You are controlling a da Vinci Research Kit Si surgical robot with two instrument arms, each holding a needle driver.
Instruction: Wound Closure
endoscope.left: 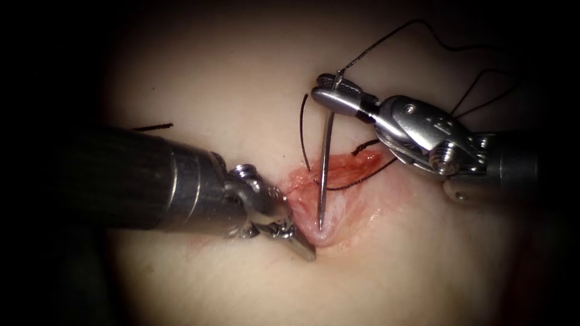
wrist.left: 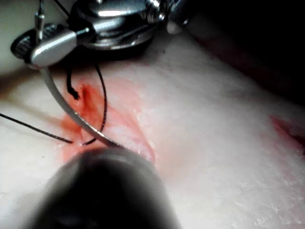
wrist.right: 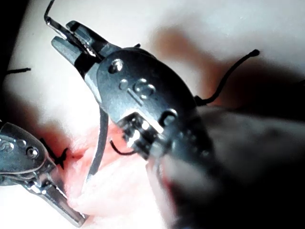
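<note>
Steel needle (endoscope.left: 325, 175) gripped near its tail by right claw (endoscope.left: 329, 90), tip in tissue (endoscope.left: 229, 90); left claw (endoscope.left: 302, 246) closed on the wound's edge.

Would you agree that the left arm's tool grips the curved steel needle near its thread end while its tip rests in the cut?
Not quite: the right arm's tool grips the curved steel needle near its thread end, as the endoscope view shows. Its tip does rest in the cut.
</note>
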